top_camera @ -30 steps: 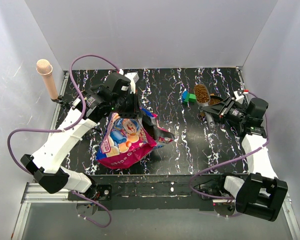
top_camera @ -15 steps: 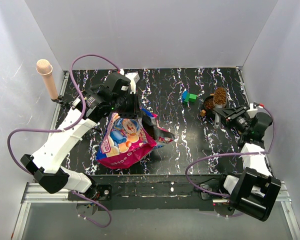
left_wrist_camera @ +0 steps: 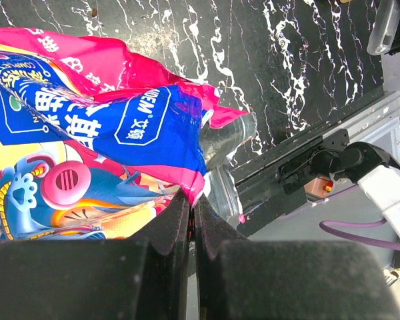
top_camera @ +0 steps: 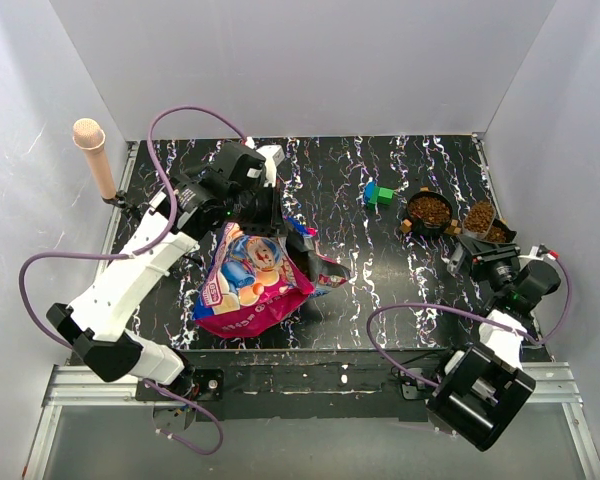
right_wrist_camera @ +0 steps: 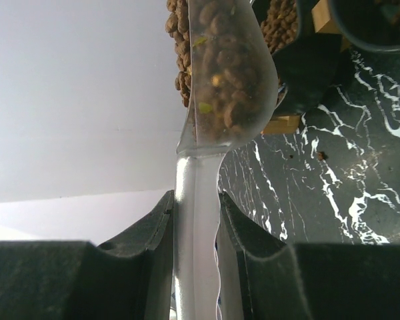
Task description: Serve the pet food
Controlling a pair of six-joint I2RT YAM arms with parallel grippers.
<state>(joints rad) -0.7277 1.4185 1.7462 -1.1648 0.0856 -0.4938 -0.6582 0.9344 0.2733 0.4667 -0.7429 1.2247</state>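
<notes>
left gripper [left_wrist_camera: 192,215] pinched shut on bag [top_camera: 250,280] rim, bag at left-centre of table | right gripper [right_wrist_camera: 197,223] clamped on scoop [right_wrist_camera: 217,143] handle | kibble [right_wrist_camera: 223,60] heaped in scoop over far-right bowl [right_wrist_camera: 307,67] | we fear pellets spilling past the bowl if the scoop tips off-centre

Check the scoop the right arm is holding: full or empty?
Full. In the right wrist view, brown kibble fills the clear scoop along its whole bowl.
</notes>
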